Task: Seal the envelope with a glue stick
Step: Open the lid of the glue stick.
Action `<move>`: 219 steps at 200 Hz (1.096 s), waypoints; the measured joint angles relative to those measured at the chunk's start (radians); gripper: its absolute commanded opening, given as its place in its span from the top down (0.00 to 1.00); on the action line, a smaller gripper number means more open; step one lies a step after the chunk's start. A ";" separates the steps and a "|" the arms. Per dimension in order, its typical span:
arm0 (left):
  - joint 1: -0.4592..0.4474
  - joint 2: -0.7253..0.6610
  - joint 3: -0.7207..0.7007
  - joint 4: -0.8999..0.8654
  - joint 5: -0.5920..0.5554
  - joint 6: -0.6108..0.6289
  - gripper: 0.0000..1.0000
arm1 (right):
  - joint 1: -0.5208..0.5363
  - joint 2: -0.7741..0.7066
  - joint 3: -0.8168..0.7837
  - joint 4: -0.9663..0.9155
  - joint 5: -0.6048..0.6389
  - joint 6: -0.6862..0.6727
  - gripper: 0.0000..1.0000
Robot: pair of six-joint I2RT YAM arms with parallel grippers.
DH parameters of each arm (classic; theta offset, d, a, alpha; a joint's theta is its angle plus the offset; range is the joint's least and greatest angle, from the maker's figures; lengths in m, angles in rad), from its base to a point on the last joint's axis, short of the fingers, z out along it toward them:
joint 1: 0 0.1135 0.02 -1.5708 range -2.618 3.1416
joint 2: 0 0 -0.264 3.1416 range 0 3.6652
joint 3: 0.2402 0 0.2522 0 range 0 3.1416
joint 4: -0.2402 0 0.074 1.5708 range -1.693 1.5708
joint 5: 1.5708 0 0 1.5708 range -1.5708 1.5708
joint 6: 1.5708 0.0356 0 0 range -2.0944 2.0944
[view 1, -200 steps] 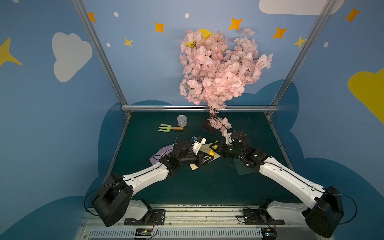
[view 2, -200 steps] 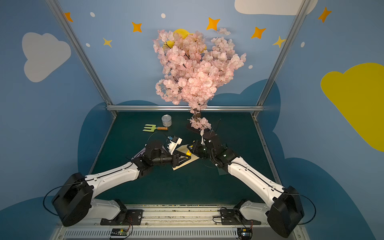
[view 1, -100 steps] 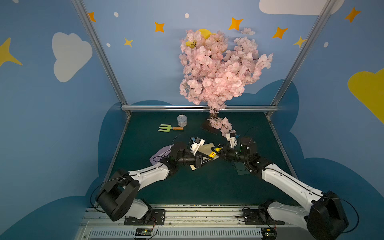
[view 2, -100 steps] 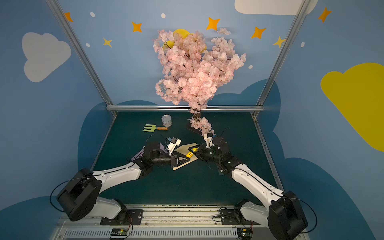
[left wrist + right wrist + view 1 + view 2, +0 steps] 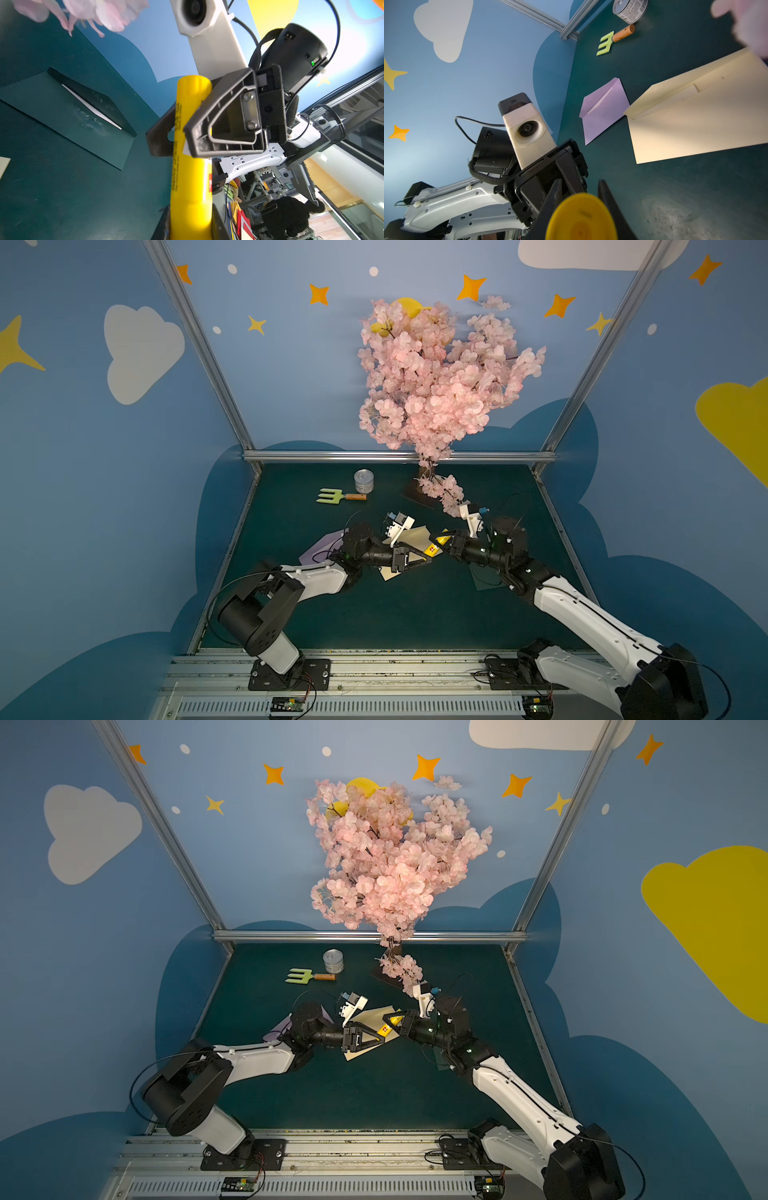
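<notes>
The yellow glue stick (image 5: 433, 549) hangs in the air between both arms, just over the cream envelope (image 5: 415, 536), which lies flat on the green mat under them. My left gripper (image 5: 422, 561) is shut on one end of the stick. In the left wrist view the stick (image 5: 191, 187) runs up from those jaws into the right gripper's black fingers (image 5: 199, 133), which clamp it from the side. My right gripper (image 5: 580, 195) is shut on the stick, whose round yellow end (image 5: 580, 220) faces that camera. The envelope (image 5: 695, 124) shows there with its pointed flap side up.
A lilac envelope (image 5: 320, 551) lies under the left arm and a dark green envelope (image 5: 484, 578) under the right wrist. At the back stand a tin can (image 5: 363, 482), a green hand fork (image 5: 332, 495) and the pink blossom tree (image 5: 440, 377) on its base.
The right wrist has moved right and lower and rolled, while the left arm has reached further in. The glue stick has stayed between the two grippers and sunk slightly towards the envelope.
</notes>
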State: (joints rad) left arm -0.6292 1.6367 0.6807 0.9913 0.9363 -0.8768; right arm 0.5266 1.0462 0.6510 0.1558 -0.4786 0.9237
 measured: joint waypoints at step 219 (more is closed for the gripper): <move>-0.196 -0.229 0.124 -0.718 -0.687 0.570 0.97 | 0.055 0.078 0.217 -0.385 0.315 0.123 1.00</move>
State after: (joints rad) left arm -0.8257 1.4082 0.8047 0.2737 0.2493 -0.3073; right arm 0.5812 1.1240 0.8677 -0.2291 -0.1635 1.0470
